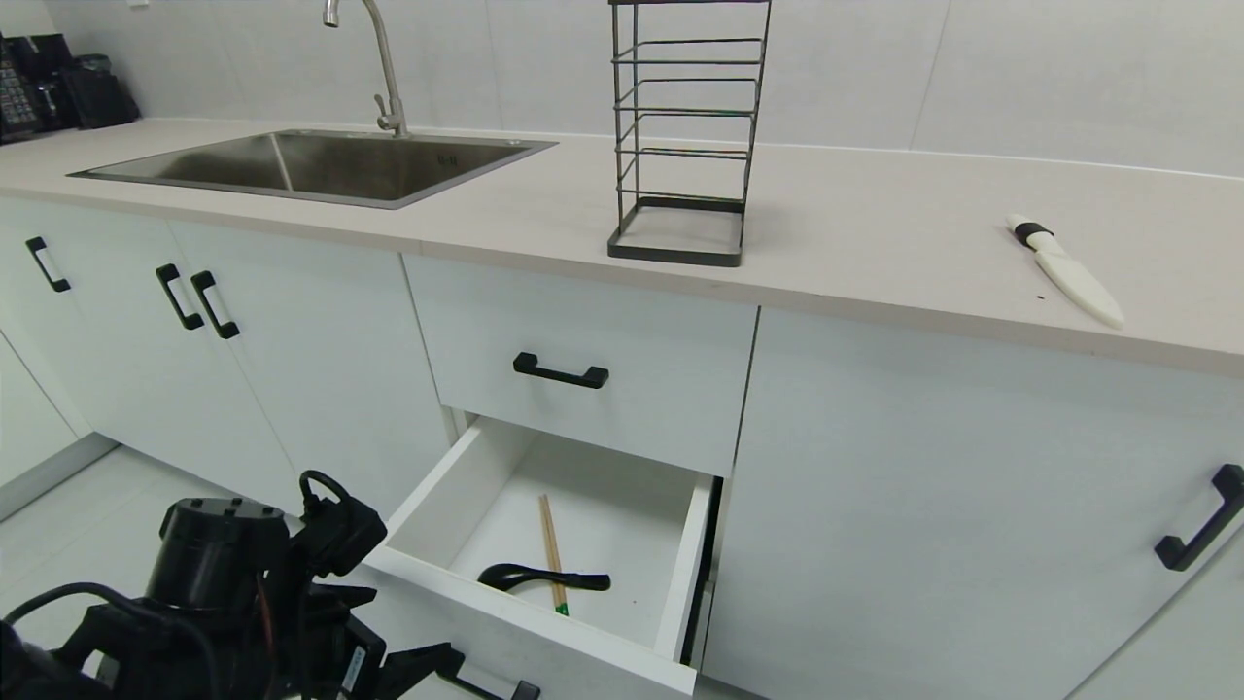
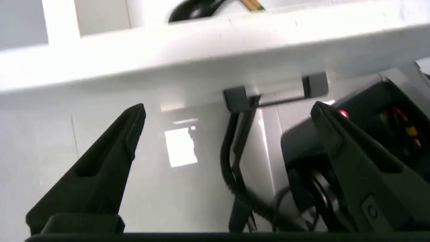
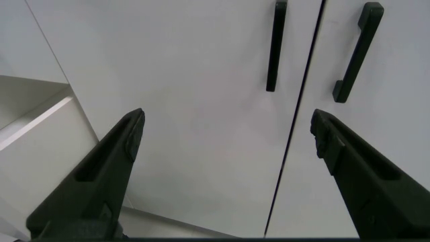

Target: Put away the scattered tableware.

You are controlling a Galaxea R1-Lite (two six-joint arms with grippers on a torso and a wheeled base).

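Left tool (image 2: 228, 113) spread, before drawer front (image 1: 530, 637), spoon (image 1: 530, 577) inside

A wire rack (image 1: 674, 256) stands on the counter (image 1: 875, 224) beside the sink (image 1: 321, 165).

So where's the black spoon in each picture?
Head view: black spoon lies in the open drawer, near its front.
Left wrist view: spoon at the top edge, past the drawer's front.
Right wrist view: not in it.
Shared landmark: the chopsticks crossing it.
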